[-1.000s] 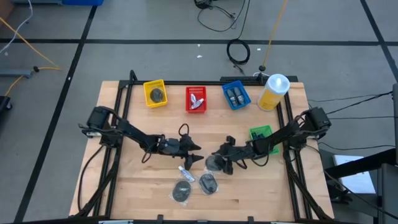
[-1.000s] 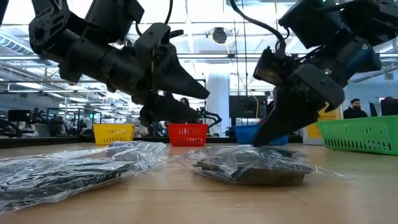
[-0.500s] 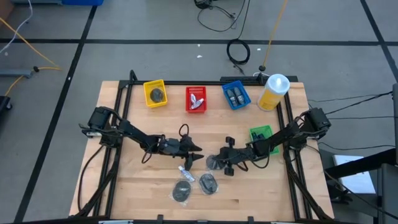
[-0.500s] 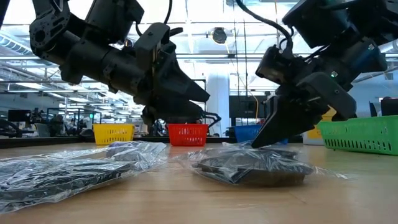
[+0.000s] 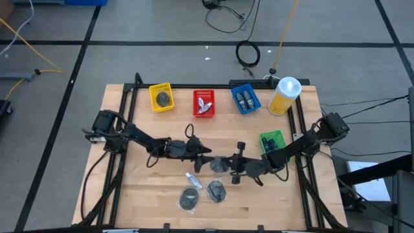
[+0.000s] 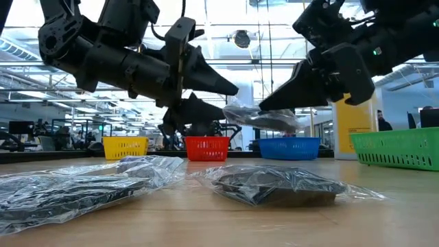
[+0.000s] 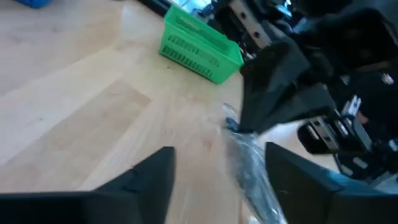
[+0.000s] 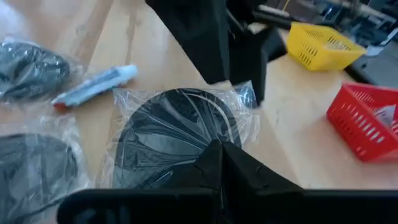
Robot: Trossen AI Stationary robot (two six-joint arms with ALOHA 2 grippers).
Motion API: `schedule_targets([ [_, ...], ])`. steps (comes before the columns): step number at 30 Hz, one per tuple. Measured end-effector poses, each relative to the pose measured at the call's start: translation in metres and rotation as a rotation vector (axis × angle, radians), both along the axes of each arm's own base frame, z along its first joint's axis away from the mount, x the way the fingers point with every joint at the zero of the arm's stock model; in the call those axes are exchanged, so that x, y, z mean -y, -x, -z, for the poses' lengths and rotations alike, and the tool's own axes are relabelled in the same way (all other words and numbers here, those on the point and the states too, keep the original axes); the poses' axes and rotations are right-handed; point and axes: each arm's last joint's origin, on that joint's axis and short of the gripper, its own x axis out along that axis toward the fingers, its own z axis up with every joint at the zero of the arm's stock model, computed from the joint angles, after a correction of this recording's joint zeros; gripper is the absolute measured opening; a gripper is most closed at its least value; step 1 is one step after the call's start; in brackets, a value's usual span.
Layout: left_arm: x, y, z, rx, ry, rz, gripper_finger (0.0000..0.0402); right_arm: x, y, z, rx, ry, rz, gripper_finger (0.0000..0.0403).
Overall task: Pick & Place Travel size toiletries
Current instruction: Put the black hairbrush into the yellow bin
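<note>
Right gripper (image 6: 264, 110): pinching bagged puck (image 6: 264, 119) — lifted off bench (image 5: 272, 194).
Left gripper (image 6: 230, 88): spread — at the puck's 9 o'clock.

Contents of yellow basket (image 5: 161, 98), red basket (image 5: 204, 103), blue basket (image 5: 246, 99) — too small to identify.

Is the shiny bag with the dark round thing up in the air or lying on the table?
Up in the air. The right gripper pinches the bagged dark puck above the table.
</note>
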Motion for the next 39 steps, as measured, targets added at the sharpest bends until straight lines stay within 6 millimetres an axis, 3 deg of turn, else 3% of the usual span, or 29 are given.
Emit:
schedule_targets([
  [4,-0.002,-0.001,0.0,-0.002,0.053,0.034,0.0304,0.001,-0.002,-0.005,0.044,0.029,0.012,0.0001],
  [8,0.002,-0.004,-0.004,0.009,0.066,0.101,0.0311,0.004,-0.005,-0.009,0.083,0.054,0.031,0.0001],
  [13,0.007,-0.012,-0.013,0.044,0.039,0.14,0.0251,0.007,-0.007,-0.011,0.092,0.064,0.037,0.0],
  [26,0.007,-0.013,-0.01,-0.013,0.004,0.196,0.0022,0.007,-0.008,-0.012,0.108,0.045,0.029,0.0],
  [28,0.007,-0.012,-0.009,-0.025,0.001,0.197,0.0013,0.007,-0.008,-0.012,0.106,0.04,0.03,0.0],
  [32,0.007,-0.012,-0.007,-0.049,0.004,0.201,0.0034,0.007,-0.008,-0.012,0.108,0.031,0.034,0.0023],
  [39,0.008,-0.01,-0.003,-0.095,-0.013,0.221,0.0025,0.009,-0.002,-0.019,0.09,-0.053,0.03,0.0123],
])
